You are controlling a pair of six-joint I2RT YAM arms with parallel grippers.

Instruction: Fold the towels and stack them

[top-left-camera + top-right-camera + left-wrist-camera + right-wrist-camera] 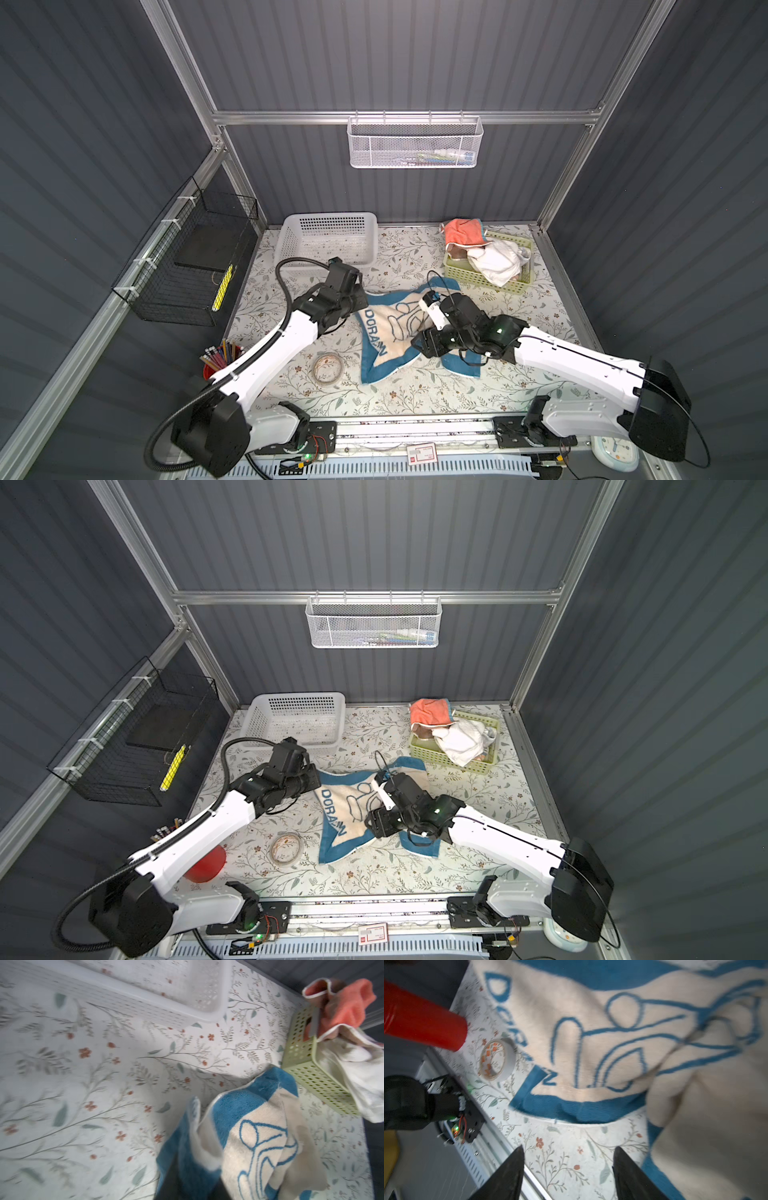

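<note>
On a floral-print tabletop [415, 397] inside a grey-panelled cell, two robot arms are working over the blue towel [390, 332]. It is lying rumpled at mid-table, cream face and line drawing up, between the white basket [332, 219] and the green basket [484, 283]. The left gripper [359, 300] is sitting at the towel's far corner, the one nearest the white basket. There the wrist view is showing cloth bunched and raised round one finger, but whether the jaws are pinching it cannot be told. The right gripper [569, 1148] is hovering at the towel's near edge, jaws spread and nothing between them. The coral towel [463, 235] and white towel [494, 262] are waiting, heaped in the green basket.

The step in hand appears to be spreading the cloth flat before a first fold. Doing it well is likely calling for the right jaws to be closing on a border corner rather than the middle. Both arms then need to be drawing apart low and evenly until the creases are out, keeping clear of the tape roll [327, 368] near the towel's front corner.
</note>
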